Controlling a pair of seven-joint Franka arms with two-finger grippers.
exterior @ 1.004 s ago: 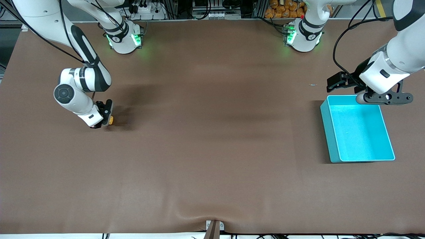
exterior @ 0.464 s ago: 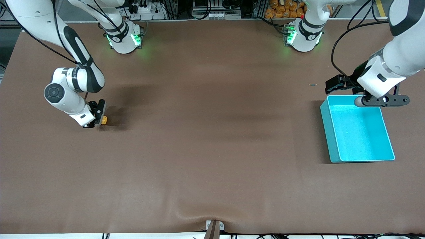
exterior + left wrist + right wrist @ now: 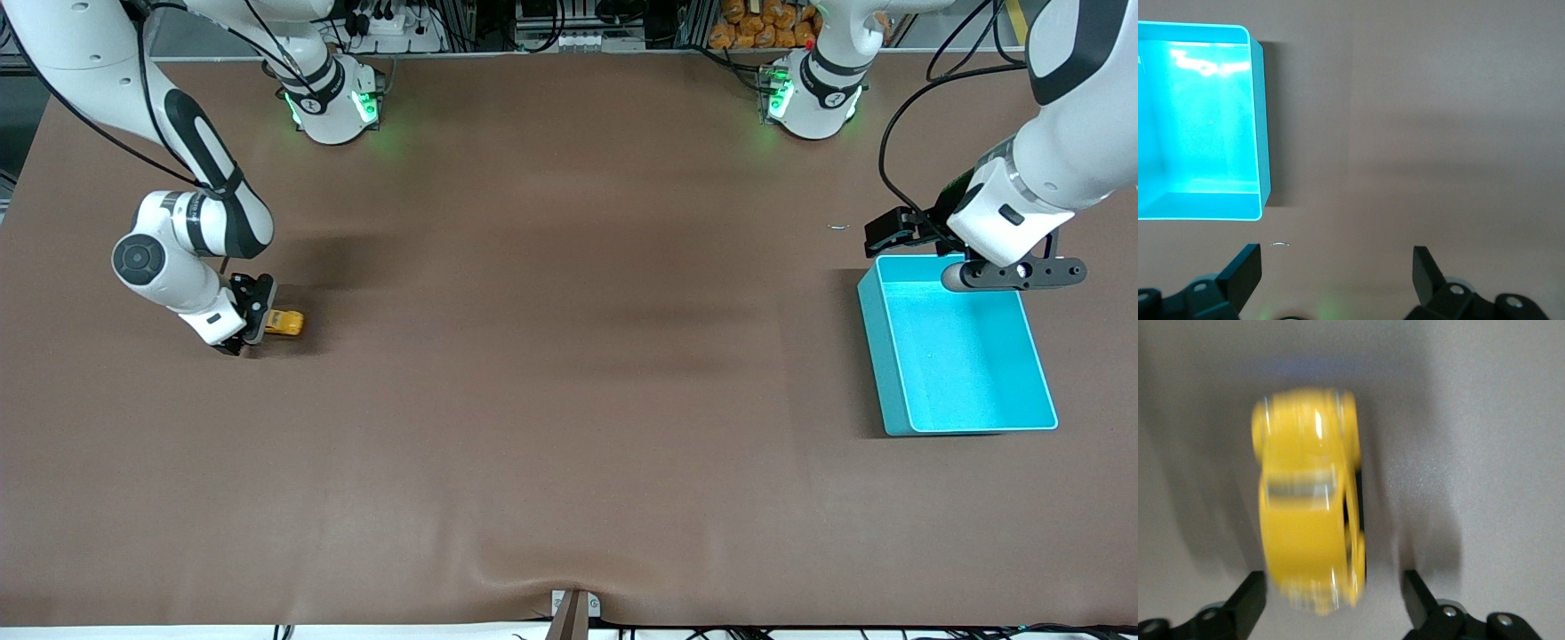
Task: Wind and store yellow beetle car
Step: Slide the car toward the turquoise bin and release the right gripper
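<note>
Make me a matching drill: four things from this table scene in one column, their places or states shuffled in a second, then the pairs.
1. toy car
2. bin
3. right gripper
4. left gripper

A. open, high above the table
B. open, low over the table at the car
C. on the table, right arm's end
D. on the table, left arm's end, nothing in it

Pairs: 1-C, 2-D, 3-B, 4-A

The yellow beetle car (image 3: 1310, 500) is motion-blurred in the right wrist view (wheels and windows indistinct). The turquoise bin (image 3: 1258, 127) is cut off by the left wrist view's edge.
</note>
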